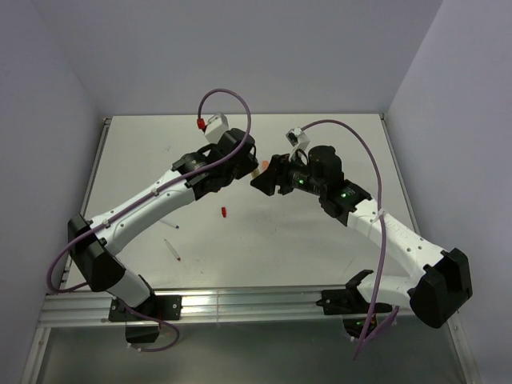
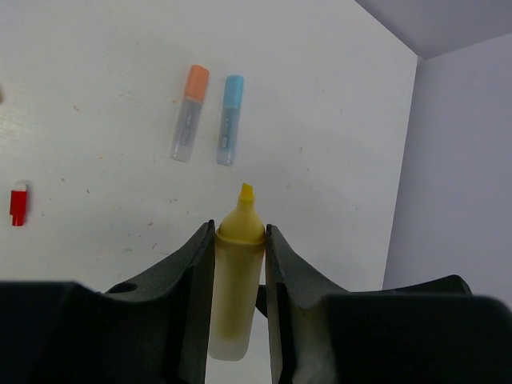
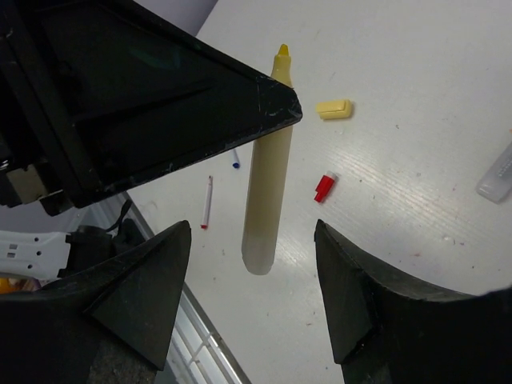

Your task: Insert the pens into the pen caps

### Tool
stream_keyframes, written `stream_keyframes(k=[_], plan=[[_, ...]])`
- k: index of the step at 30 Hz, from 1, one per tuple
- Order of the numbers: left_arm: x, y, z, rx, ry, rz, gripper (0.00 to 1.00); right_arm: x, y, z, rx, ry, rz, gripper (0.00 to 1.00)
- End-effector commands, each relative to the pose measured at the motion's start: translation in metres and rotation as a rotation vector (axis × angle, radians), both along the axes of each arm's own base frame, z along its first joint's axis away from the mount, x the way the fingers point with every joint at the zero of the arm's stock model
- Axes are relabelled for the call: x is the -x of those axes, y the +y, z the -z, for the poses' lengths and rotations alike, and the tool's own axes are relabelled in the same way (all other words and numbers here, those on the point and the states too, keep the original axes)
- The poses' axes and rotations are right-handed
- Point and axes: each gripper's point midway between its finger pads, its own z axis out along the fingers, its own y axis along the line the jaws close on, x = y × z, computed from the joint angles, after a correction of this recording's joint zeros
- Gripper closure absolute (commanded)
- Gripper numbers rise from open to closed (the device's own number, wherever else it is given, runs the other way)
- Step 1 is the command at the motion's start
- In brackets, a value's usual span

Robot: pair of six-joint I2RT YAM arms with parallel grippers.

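My left gripper is shut on a yellow pen, a stubby pale marker whose bare yellow tip points away from the wrist. It hangs above the table. My right gripper stands open with its fingers either side of that pen's rear end, not touching it. The two grippers meet over the table's middle. On the table lie a yellow pen cap, a red pen cap, a thin white pen with a red tip and a dark-blue tip half hidden by the left gripper.
An orange-capped marker and a light-blue-capped marker lie side by side, near the table's middle. The red cap lies near the table's centre. Two thin pens rest beside the left arm, close to the front rail.
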Motion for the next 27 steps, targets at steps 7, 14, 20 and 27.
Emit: stream_keyframes(k=[7,14,20,27], plan=[[0.0,-0.036,-0.029,0.087,-0.055,0.052,1.0,-0.013,0.002,-0.03,-0.029,-0.097,0.032,0.33],[0.005,-0.041,-0.031,0.097,-0.065,0.062,1.0,-0.013,-0.001,-0.023,-0.01,-0.075,0.054,0.39],[0.007,-0.042,-0.029,0.107,-0.064,0.069,1.0,-0.015,-0.002,-0.019,-0.001,-0.064,0.062,0.42],[0.011,-0.044,-0.028,0.11,-0.064,0.084,1.0,-0.018,-0.004,-0.016,0.008,-0.055,0.083,0.55]])
